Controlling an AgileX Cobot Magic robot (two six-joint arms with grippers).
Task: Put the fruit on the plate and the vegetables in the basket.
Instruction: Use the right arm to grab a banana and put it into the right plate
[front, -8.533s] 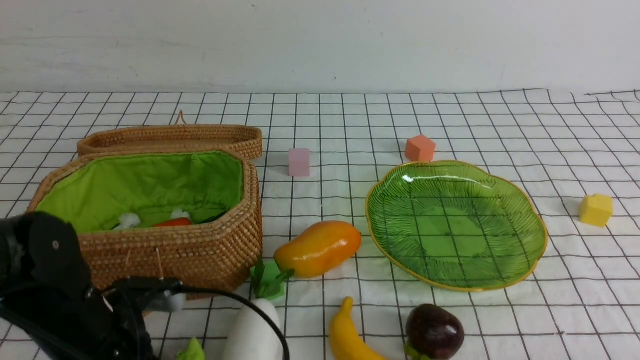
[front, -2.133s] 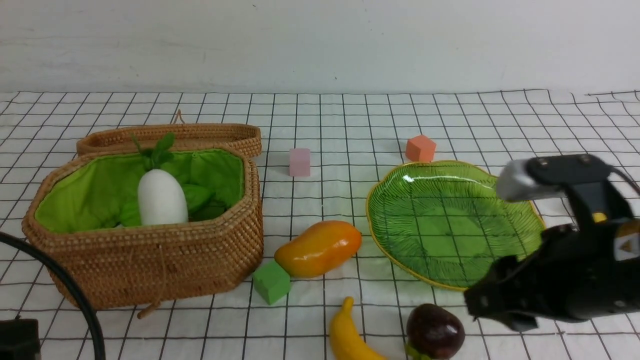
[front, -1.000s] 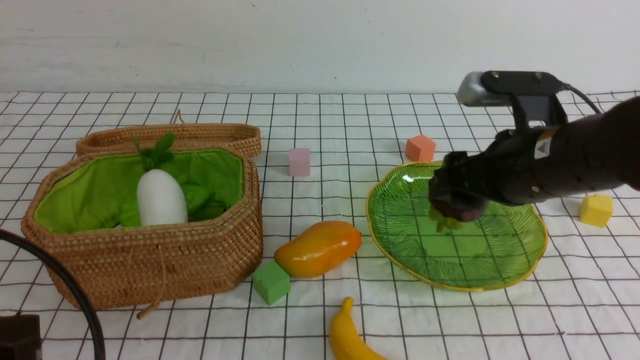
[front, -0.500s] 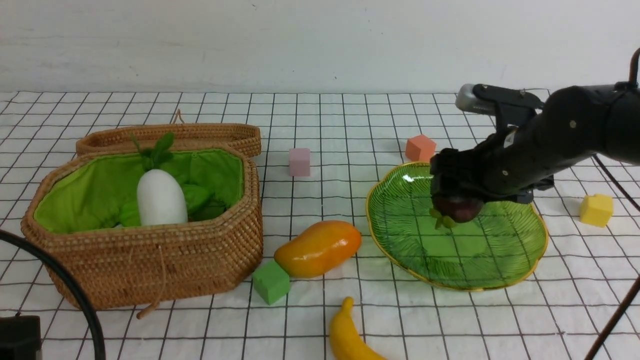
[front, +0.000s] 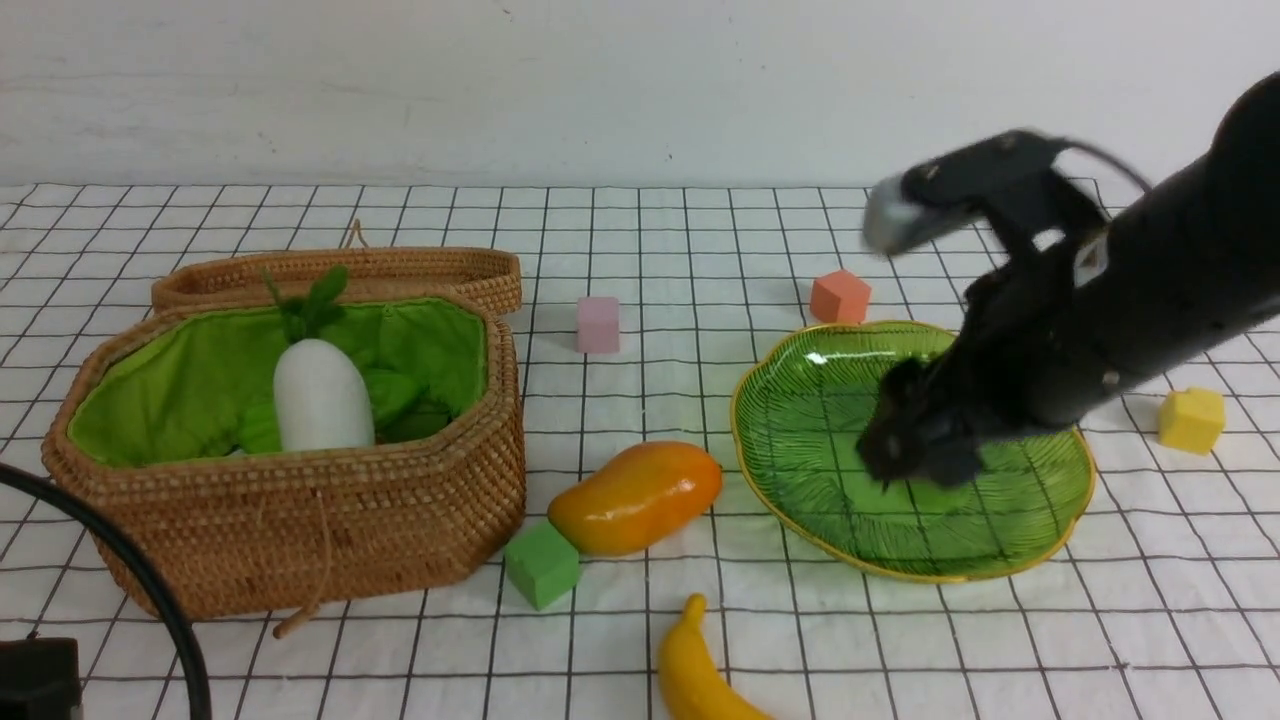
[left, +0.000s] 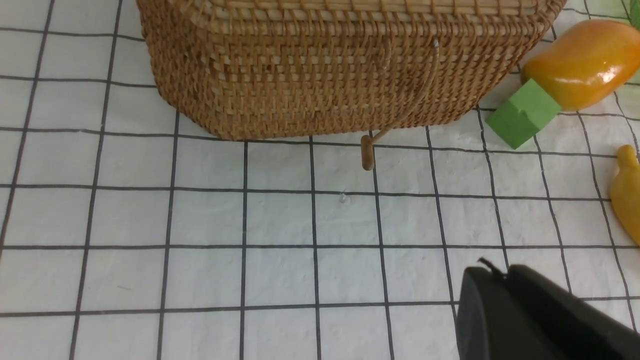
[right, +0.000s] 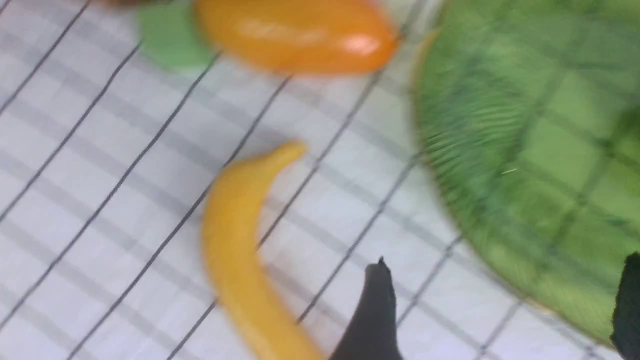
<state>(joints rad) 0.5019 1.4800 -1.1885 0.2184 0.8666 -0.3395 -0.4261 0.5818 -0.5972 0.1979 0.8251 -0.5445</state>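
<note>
The green glass plate (front: 1010, 520) lies at the right, and my right gripper (front: 905, 450) hangs blurred over its middle. In the right wrist view that gripper (right: 505, 262) is open, with only cloth and the plate's rim (right: 450, 190) between its fingers (right: 375, 310). I cannot make out the dark purple fruit; the arm covers part of the plate. The mango (front: 635, 497) and banana (front: 700, 670) lie on the cloth. A white radish (front: 322, 395) stands in the wicker basket (front: 300, 530). My left gripper (left: 492, 270) is shut and empty, low in front of the basket (left: 325, 75).
The basket's lid (front: 340, 275) leans behind it. A green cube (front: 541, 563) touches the mango's near end. Pink (front: 598, 324), orange (front: 840, 296) and yellow (front: 1192, 420) cubes sit on the checked cloth around the plate. A black cable (front: 150, 600) curves at the near left.
The right arm has risen and swung over the plate. The purple fruit that hung in its jaws no longer shows, and the jaws stand open. The left arm is still.
</note>
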